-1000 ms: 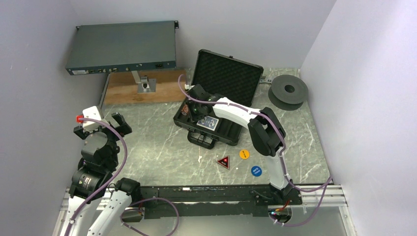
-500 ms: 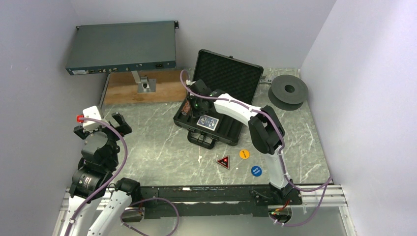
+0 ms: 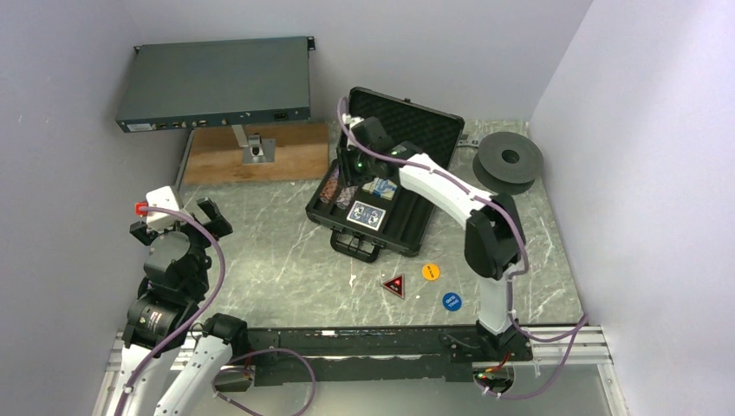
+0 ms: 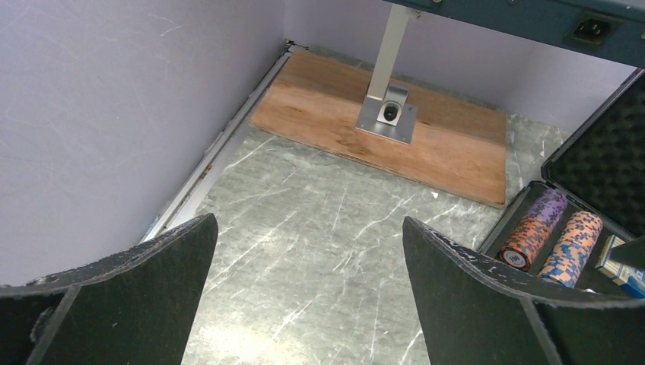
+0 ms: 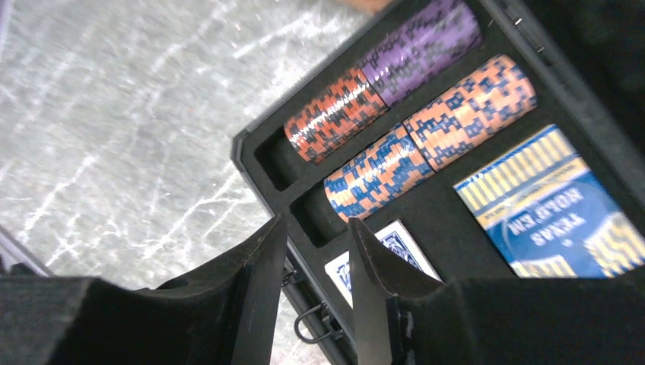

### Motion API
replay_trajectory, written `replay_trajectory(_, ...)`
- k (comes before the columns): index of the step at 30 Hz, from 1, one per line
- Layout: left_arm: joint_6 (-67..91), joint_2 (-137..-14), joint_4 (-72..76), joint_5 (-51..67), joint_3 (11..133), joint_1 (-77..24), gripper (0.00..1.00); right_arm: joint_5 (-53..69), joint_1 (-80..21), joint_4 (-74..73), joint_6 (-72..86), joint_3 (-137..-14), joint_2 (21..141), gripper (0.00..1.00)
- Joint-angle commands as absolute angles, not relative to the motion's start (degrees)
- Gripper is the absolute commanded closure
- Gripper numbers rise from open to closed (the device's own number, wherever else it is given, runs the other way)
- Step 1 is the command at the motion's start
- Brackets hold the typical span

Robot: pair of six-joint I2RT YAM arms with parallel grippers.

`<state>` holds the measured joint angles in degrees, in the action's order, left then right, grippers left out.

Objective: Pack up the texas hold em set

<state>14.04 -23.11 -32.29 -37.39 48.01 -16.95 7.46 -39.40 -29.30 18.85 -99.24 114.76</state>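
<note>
The black briefcase point(image 3: 407, 236) lies open mid-table, its foam lid point(image 3: 403, 130) upright at the back. Inside are patterned chip rolls point(image 5: 376, 171) in the left slots, a blue card deck point(image 3: 366, 214) and a blue Texas Hold'em box point(image 5: 548, 205). My right gripper point(image 3: 354, 166) hovers over the case's back left, jaws a little apart and empty point(image 5: 316, 222). A red-triangle button point(image 3: 394, 285), an orange button point(image 3: 431, 271) and a blue button point(image 3: 452, 301) lie on the table in front of the case. My left gripper point(image 3: 178, 221) is wide open and empty point(image 4: 308, 228) at the far left.
A grey rack unit point(image 3: 217, 82) stands on a post over a wooden board point(image 3: 286, 156) at the back left. A dark spool point(image 3: 510, 160) sits at the back right. A white camera housing with a red plug point(image 3: 160, 201) is on the left wrist. Walls close in both sides.
My right gripper has risen and shifted a little, uncovering the blue box. The left arm has not moved.
</note>
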Motion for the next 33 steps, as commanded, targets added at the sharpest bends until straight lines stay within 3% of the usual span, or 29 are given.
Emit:
replay_trajectory(1,13.0,-23.7,-30.0,-37.1,47.9,-16.5,0.02,6.3,-39.0,-28.7,17.8,-98.5,105.5,0.60)
replay_trajectory(9,12.9,-25.6,-30.7,-35.1,48.6,-16.5,0.00,2.7,-39.0,-30.6,17.4,-92.5,96.6,0.53)
replay_trajectory(19,12.3,-26.3,-30.2,-31.5,48.5,-16.5,0.00,-8.8,-39.0,-31.8,18.8,-75.4,78.3,0.32)
replay_trajectory(25,11.8,-26.9,-30.2,-30.7,48.6,-16.5,0.00,-12.7,-39.0,-36.2,22.0,-70.8,71.3,0.28)
replay_trajectory(33,11.6,-27.1,-30.1,-29.2,48.5,-16.5,0.00,-26.8,-38.8,-44.1,31.6,-63.2,64.6,0.11)
